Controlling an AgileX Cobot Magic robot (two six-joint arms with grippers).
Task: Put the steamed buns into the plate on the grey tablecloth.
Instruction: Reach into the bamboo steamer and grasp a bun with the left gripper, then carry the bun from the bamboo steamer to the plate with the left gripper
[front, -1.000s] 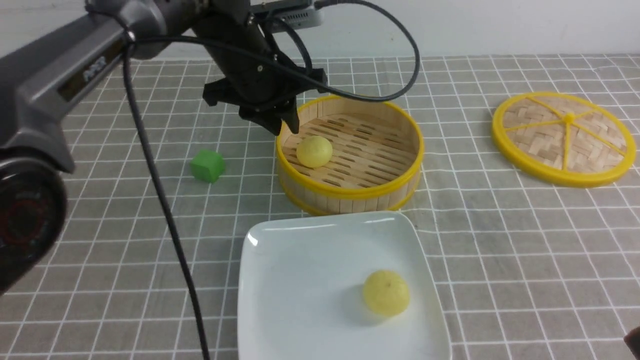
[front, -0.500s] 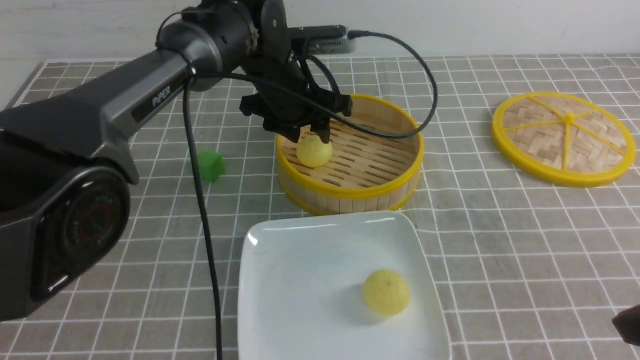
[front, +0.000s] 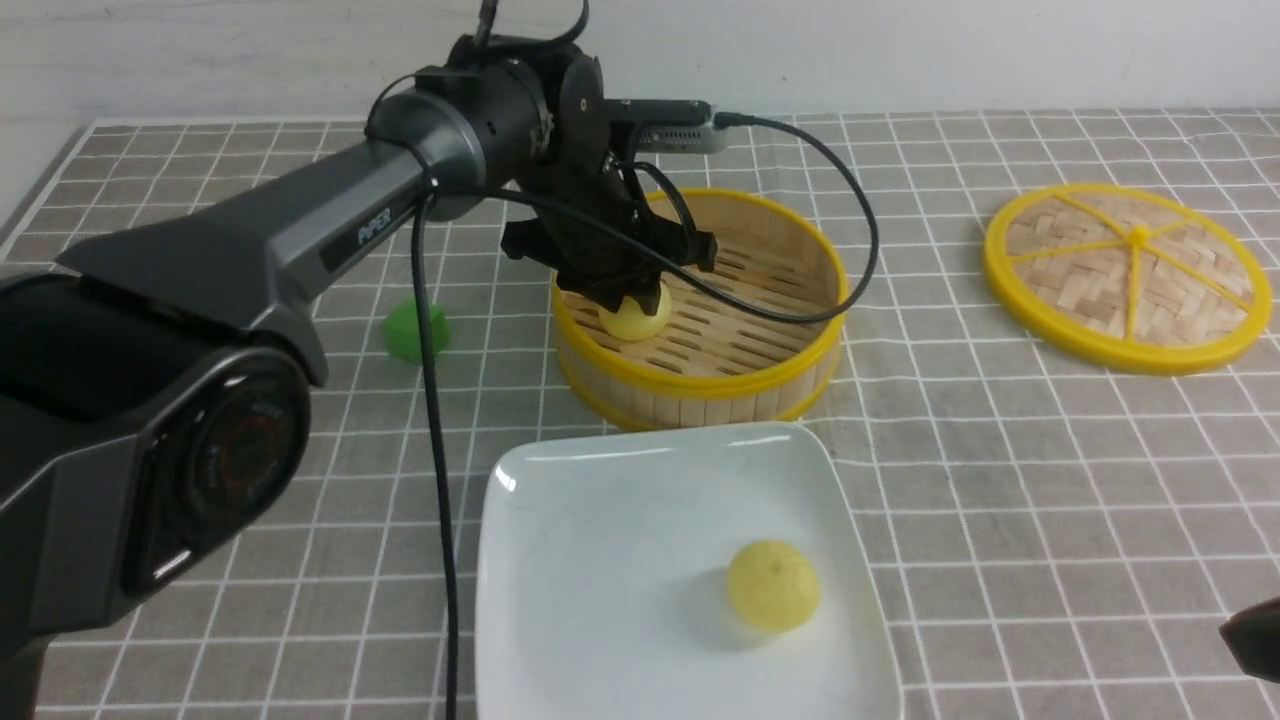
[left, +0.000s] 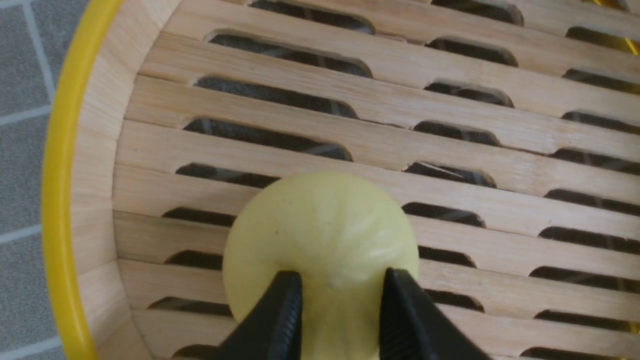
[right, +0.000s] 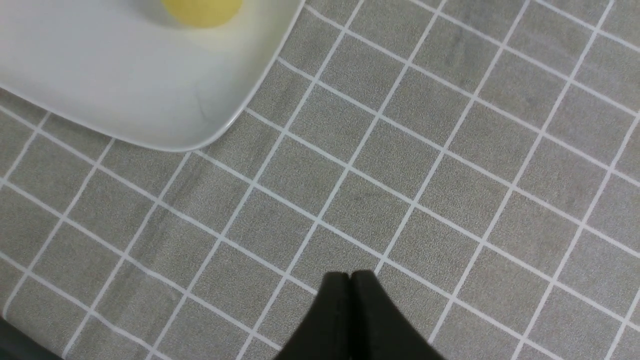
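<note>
One pale-yellow steamed bun (front: 637, 318) (left: 320, 225) sits on the slats at the left side of the bamboo steamer (front: 700, 378). My left gripper (front: 632, 300) (left: 342, 281) reaches down into the steamer and is shut on this bun, with both black fingers pressed into its sides. A second steamed bun (front: 772, 585) (right: 202, 9) lies in the white square plate (front: 600, 500) (right: 125, 90) on the grey tablecloth (front: 1000, 500). My right gripper (right: 351, 276) hangs shut and empty over the cloth beside the plate's corner. Only a dark tip of it (front: 1255, 640) shows in the front view.
The steamer's wall (left: 95, 165) with its yellow rim stands close beside the held bun. A green cube (front: 415, 330) lies on the cloth left of the steamer. The woven yellow-rimmed lid (front: 1127, 275) lies flat at the far right. The left arm's cable (front: 435, 450) hangs past the plate's left edge.
My left gripper has moved right and down into the steamer, opened wide above the bun, then closed on it. The bun in the plate has not moved.
</note>
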